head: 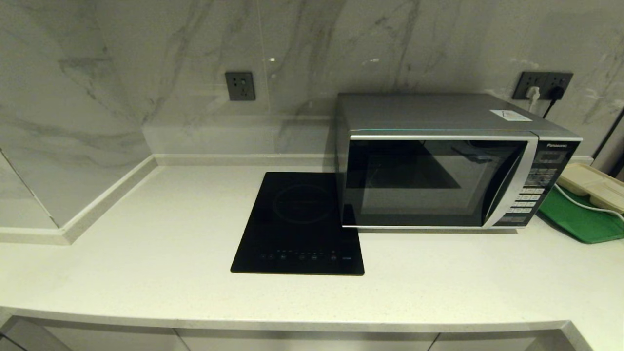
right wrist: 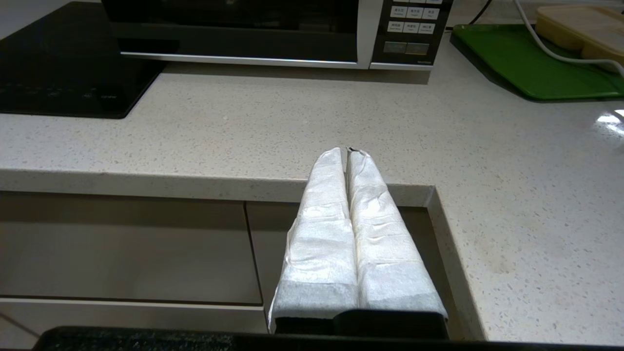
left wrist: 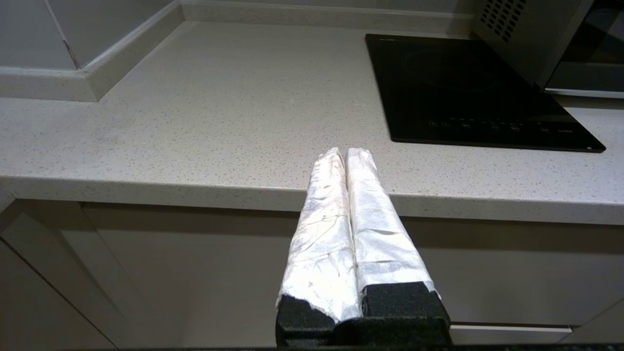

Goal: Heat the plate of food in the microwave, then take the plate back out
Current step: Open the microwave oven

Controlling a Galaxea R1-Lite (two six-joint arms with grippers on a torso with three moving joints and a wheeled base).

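The silver-grey microwave [head: 438, 161] stands on the counter at the back right, its dark glass door closed and its keypad panel [head: 536, 183] on the right side. Its lower front and keypad also show in the right wrist view [right wrist: 273, 34]. The plate of food is out of view. My left gripper [left wrist: 345, 152] hangs in front of the counter's front edge, shut with nothing between its white-wrapped fingers. My right gripper [right wrist: 345, 151] hangs before the counter edge facing the microwave, also shut and empty. Neither gripper shows in the head view.
A flat black glass cooktop [head: 300, 224] lies left of the microwave. A green tray [head: 577, 217] carrying a beige compartment tray [head: 592, 185] and a white cable sits at the far right. Marble walls enclose the back and left. Cabinet fronts [left wrist: 195, 273] lie below the counter.
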